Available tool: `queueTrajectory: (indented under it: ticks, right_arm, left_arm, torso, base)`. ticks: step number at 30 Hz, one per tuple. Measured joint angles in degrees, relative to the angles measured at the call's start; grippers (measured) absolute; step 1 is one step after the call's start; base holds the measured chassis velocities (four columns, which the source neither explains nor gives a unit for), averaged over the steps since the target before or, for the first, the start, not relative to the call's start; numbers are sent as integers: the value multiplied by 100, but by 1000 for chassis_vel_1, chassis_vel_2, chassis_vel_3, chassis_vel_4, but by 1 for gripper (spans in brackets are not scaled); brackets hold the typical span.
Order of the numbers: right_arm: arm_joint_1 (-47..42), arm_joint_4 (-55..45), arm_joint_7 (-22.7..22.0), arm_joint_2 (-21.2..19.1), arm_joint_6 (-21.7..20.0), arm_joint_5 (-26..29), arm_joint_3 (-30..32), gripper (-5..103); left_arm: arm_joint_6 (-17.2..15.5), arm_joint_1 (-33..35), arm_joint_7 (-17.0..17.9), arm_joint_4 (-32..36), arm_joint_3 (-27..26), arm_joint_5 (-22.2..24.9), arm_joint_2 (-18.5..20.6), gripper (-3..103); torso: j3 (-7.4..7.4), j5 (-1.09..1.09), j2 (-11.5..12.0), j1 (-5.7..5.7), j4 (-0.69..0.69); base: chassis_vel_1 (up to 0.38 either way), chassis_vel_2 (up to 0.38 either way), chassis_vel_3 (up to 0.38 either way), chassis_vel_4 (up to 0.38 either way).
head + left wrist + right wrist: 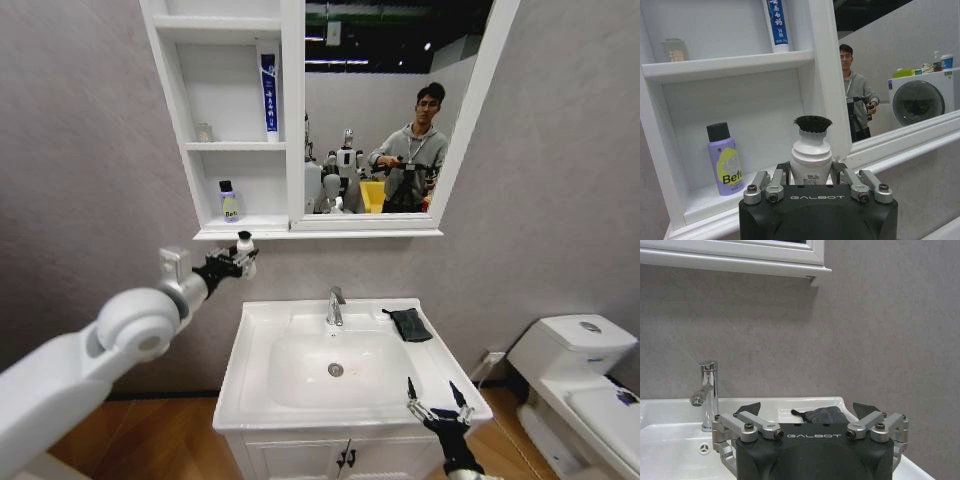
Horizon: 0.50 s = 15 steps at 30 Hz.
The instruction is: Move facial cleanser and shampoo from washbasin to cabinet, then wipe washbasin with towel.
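While the left pincer (236,262) is clamped round a white bottle (811,155) with a dark bristly cap, holding it upright just in front of and slightly below the bottom shelf of the cabinet (225,150), the chief risk I judge is at the shelf lip: the bottle's base sits lower than the ledge, so a straight push forward could knock it against the cabinet's front edge and tip it out of the grasp. A purple bottle (725,160) with a black cap already stands on that bottom shelf, off to one side of the held bottle; if the approach drifts that way, the arriving bottle or a finger of the pincer could nudge it over or push it towards the shelf's side wall. The shelf opening also looks fairly tight for the broad pincer body, so a late release might scrape the divider beside the mirror. Letting go before the base is flat on the shelf would probably send the bottle down onto the washbasin (260,318) below. The right pincer (438,404) hovers spread wide over the front right corner of the washbasin, idle. The towel (408,324) lies on the washbasin's back right rim beside the tap (335,306), not yet used.
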<state>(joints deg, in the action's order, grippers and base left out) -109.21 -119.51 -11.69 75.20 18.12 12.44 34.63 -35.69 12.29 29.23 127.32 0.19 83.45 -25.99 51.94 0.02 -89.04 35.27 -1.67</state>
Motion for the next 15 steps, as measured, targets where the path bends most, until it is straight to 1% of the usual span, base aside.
queueTrajectory:
  ticks: [1,2,4,5,8,9,10,11,12,13,14,15]
  right_arm:
    - [-6,2,16,-6,15,16,13,100]
    - [-6,2,16,-6,15,16,13,100]
    - [-9,28,48,-19,56,48,39,100]
    - [-9,28,48,-19,56,48,39,100]
    - [5,64,68,-19,84,101,57,100]
    - [5,64,68,-19,84,101,57,100]
    - [11,79,72,-18,98,123,70,100]
    - [11,79,72,-18,98,123,70,100]
    - [14,93,82,-15,112,154,90,100]
    - [15,111,98,-11,127,190,112,100]
    - [15,111,98,-11,127,190,112,100]
    - [25,143,121,-4,150,241,144,100]
  left_arm:
    - [-91,-285,74,-107,127,211,-23,41]
    - [-91,-285,74,-107,127,211,-23,41]
    - [-284,-1044,419,-467,580,687,-213,41]
    - [-284,-1044,419,-467,580,687,-213,41]
    - [-466,-1886,1002,-968,1261,1140,-698,41]
    - [-466,-1886,1002,-968,1261,1140,-698,41]
    - [-507,-2142,1197,-1155,1523,1272,-914,41]
    - [-507,-2142,1197,-1155,1523,1272,-914,41]
    - [-534,-2380,1357,-1361,1762,1356,-1136,41]
    - [-540,-2507,1416,-1524,1893,1354,-1291,41]
    - [-540,-2507,1416,-1524,1893,1354,-1291,41]
    - [-540,-2614,1434,-1715,1998,1308,-1477,41]
  torso:
    - [0,-1,0,0,1]
    - [0,-1,0,0,1]
    - [0,-2,0,0,2]
    - [0,-2,0,0,2]
    - [0,-2,0,0,1]
    - [0,-2,0,0,1]
    - [0,-1,0,0,0]
    - [0,-1,0,0,0]
    - [1,-1,1,1,-1]
    - [1,1,1,1,-1]
    - [1,1,1,1,-1]
    - [1,0,1,1,-1]
  base:
    - [0,0,0,0]
    - [0,0,0,0]
    - [0,0,0,0]
    - [0,0,0,0]
    - [0,0,0,0]
    - [0,0,0,0]
    - [0,0,0,0]
    - [0,0,0,0]
    - [0,0,0,0]
    - [0,0,0,0]
    - [0,0,0,0]
    - [0,0,0,0]
